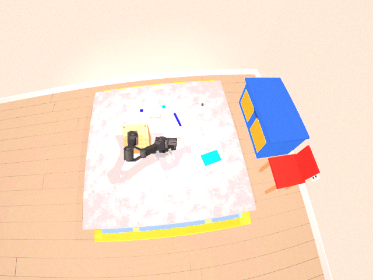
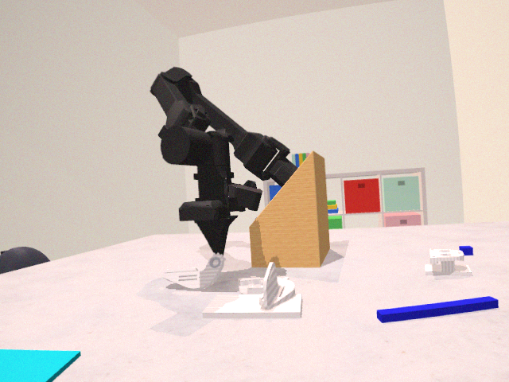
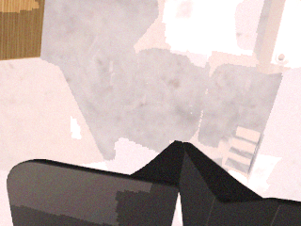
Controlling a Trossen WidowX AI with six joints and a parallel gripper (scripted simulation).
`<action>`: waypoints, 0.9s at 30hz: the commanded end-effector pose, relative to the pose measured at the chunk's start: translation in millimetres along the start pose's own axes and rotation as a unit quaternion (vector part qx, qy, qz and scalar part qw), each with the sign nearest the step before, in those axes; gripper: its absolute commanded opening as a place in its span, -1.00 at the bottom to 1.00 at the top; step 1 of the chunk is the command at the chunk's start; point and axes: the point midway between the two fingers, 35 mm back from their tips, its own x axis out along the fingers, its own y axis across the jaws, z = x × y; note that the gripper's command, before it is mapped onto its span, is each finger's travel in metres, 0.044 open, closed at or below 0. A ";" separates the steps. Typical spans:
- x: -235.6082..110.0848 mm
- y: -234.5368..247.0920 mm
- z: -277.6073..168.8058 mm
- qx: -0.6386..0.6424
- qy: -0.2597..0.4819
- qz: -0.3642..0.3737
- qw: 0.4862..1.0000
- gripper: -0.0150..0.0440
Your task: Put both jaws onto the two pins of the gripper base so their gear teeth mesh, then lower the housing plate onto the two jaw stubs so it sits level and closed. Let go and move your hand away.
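While the black arm (image 1: 147, 150) (image 2: 222, 114) bends over the worktop (image 1: 168, 192) (image 2: 349, 349) (image 3: 28, 108), its tool (image 1: 171, 143) (image 2: 219, 251) (image 3: 181, 150) points downward, clenched on nothing, the tips pressed together. Right at those tips, as I see it from the side, lies a loose white ringed piece (image 2: 210, 275) with slim prongs; whether they touch it, I can't tell. Closer to me sits a flat white slab (image 2: 252, 309) with a slanted white piece (image 2: 270, 287) standing up from it. Which of these is the gripper base, I can't say for sure, but the ringed piece lies apart from the slab. A tan wooden wedge (image 1: 141, 128) (image 2: 287, 230) (image 3: 21, 38) rises just beside the arm. Farther out are a blue bar (image 1: 178, 119) (image 2: 437, 309), another white part (image 2: 445, 261) near a small blue cube (image 1: 141, 110) (image 2: 465, 250), and a flat cyan plate (image 1: 210, 157) (image 2: 36, 364).
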 end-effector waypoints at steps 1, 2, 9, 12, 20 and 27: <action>7.6 1.6 1.0 -0.003 -0.001 0.001 1.000 -0.49; 9.3 1.8 0.9 -0.003 -0.001 0.001 1.000 -0.49; 18.0 3.2 0.3 -0.003 0.000 0.001 1.000 -0.49; 18.0 3.0 0.3 -0.003 0.000 0.001 1.000 -0.49; 17.7 -9.0 -0.6 -0.003 0.000 0.001 1.000 -0.49; 17.6 -20.5 -1.0 -0.002 0.000 0.000 1.000 -0.49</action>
